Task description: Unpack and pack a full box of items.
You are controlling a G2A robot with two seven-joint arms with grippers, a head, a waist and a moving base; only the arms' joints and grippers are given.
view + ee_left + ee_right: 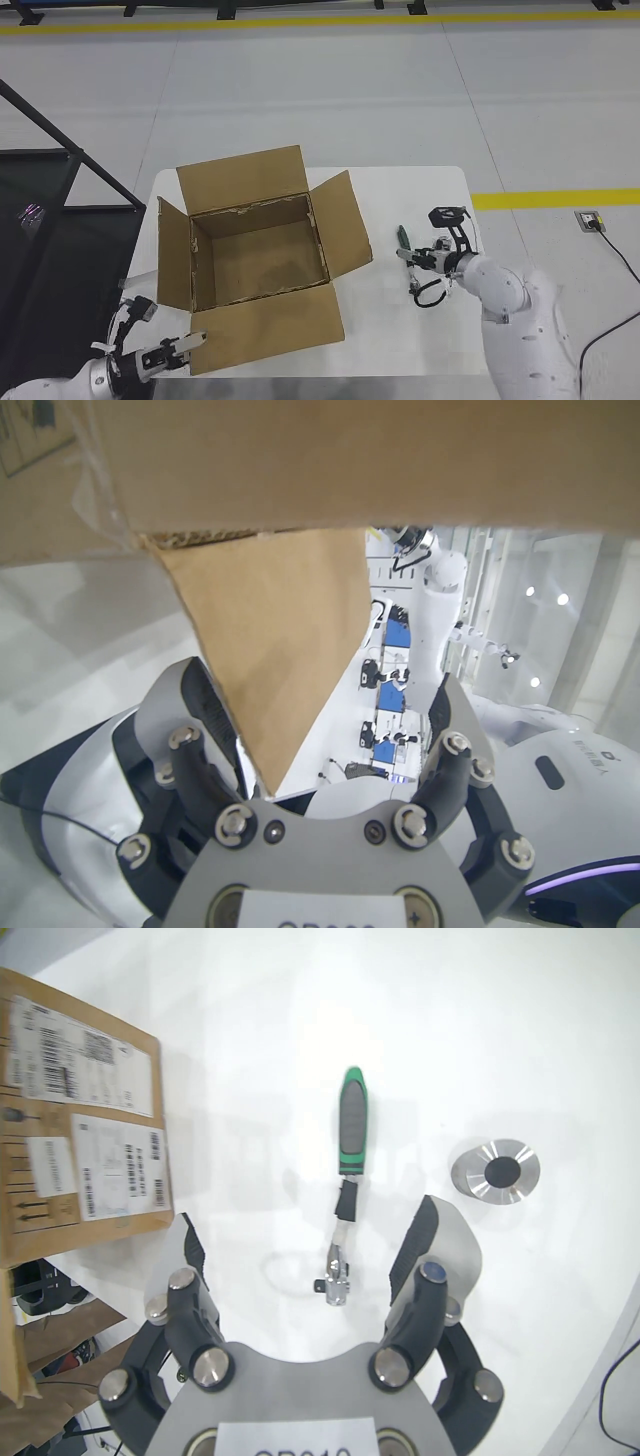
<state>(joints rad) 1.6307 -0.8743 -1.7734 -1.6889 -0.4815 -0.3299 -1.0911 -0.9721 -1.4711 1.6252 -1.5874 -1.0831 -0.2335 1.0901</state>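
right gripper (306, 1210), jaws apart, hangs over ratchet (353, 1128) near box (240, 175).

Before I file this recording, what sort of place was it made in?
Probably a robot test hall or workshop, not a home: a pale floor marked with yellow lines, a power socket on the floor, and rows of benches with blue mats farther off.

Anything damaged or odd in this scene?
The brown cardboard box has a ragged flap fold edge, with clear tape peeling loose. The green-handled metal ratchet wrench has black tape wrapped around its shank. Nothing spilled.
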